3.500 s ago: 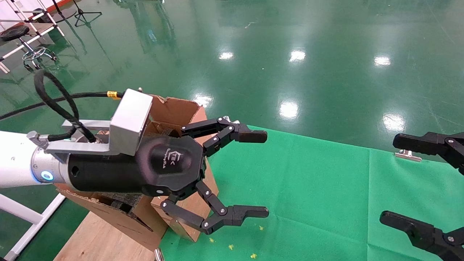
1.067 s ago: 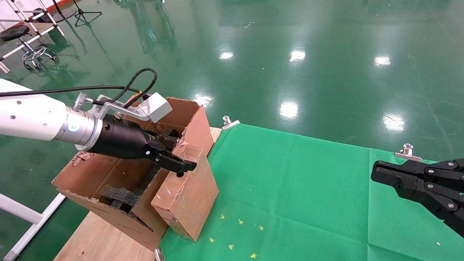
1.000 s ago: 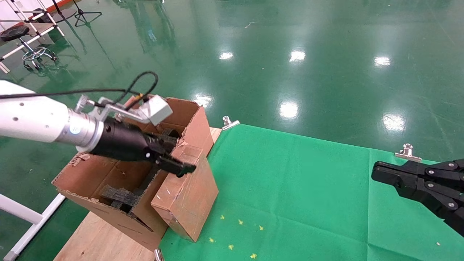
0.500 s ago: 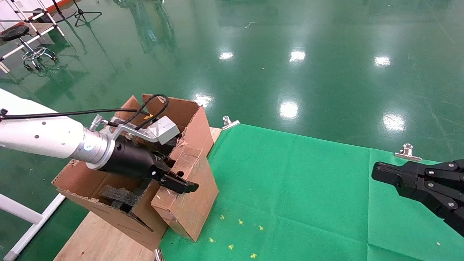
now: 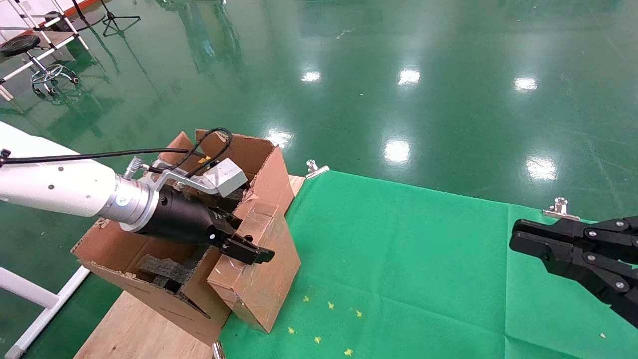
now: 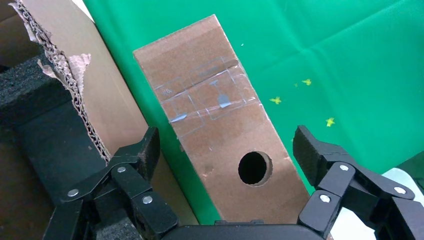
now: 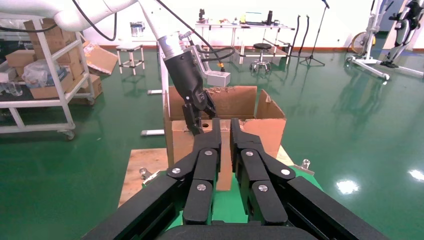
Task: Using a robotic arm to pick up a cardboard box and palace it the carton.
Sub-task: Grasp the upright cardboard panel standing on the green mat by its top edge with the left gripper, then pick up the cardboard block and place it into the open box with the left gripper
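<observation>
Head view: my left gripper (image 5: 249,248) straddles the box (image 5: 256,279) top, jaws wide, beside the carton (image 5: 144,249); green cloth (image 5: 398,259) covers the table, glossy green floor (image 5: 398,75) beyond. Right jaws closed.

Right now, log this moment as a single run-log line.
left gripper: open, straddling cardboard box top, not clamped | cardboard box: upright on green cloth beside carton | right gripper: shut, parked
</observation>
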